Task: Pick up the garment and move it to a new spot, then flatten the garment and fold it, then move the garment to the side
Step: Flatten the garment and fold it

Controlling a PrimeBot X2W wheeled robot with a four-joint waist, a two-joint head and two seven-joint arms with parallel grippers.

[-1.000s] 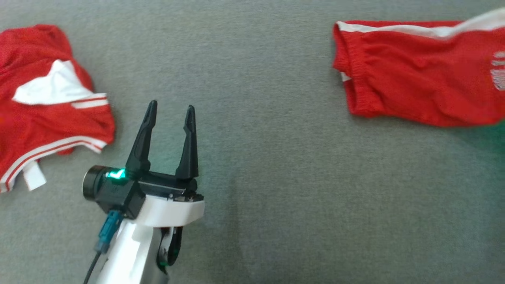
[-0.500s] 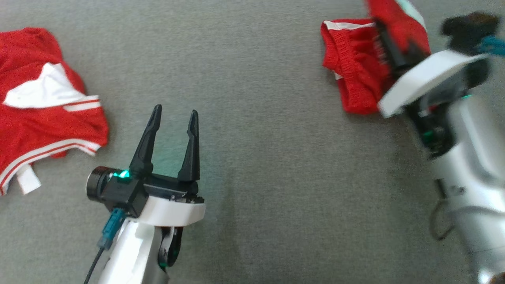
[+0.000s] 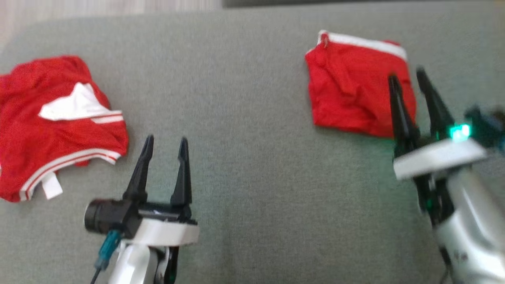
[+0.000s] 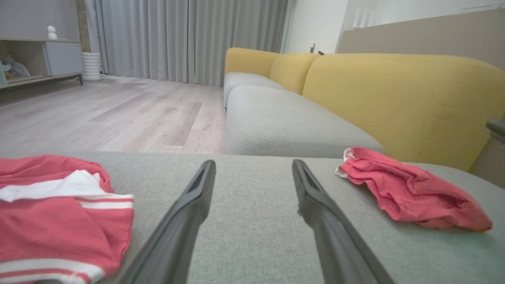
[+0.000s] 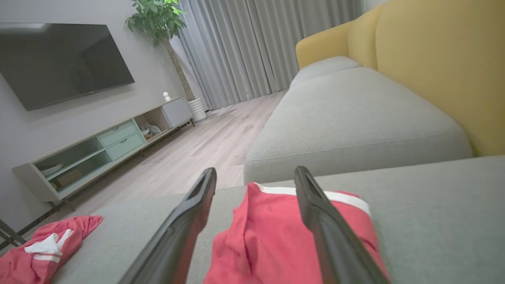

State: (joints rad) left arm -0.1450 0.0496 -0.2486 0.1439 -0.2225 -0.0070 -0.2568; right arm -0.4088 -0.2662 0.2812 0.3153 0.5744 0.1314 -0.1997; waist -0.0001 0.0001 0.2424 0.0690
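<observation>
The garment [image 3: 351,94], red with a white band along its far edge, lies folded into a small rectangle at the right of the grey cushion [image 3: 252,189]. My right gripper [image 3: 406,74] stands open over its near right part, and the red cloth [image 5: 272,236] shows between and beyond the fingers with nothing pinched. My left gripper [image 3: 166,139] is open and empty over bare cushion at the lower left. In the left wrist view the folded garment [image 4: 406,193] lies to the right of that gripper [image 4: 253,162].
A second red garment [image 3: 55,126] with white stripes lies crumpled at the cushion's left edge. Wooden floor [image 3: 98,8] starts beyond the cushion's far edge. A sofa with a yellow back [image 4: 394,90] stands past it, and a TV cabinet [image 5: 98,150] lines the wall.
My right gripper has opened and let go of the garment, which now lies folded on the cushion. The head camera has shifted, bringing the cushion's far edge into view. The left gripper stays open.
</observation>
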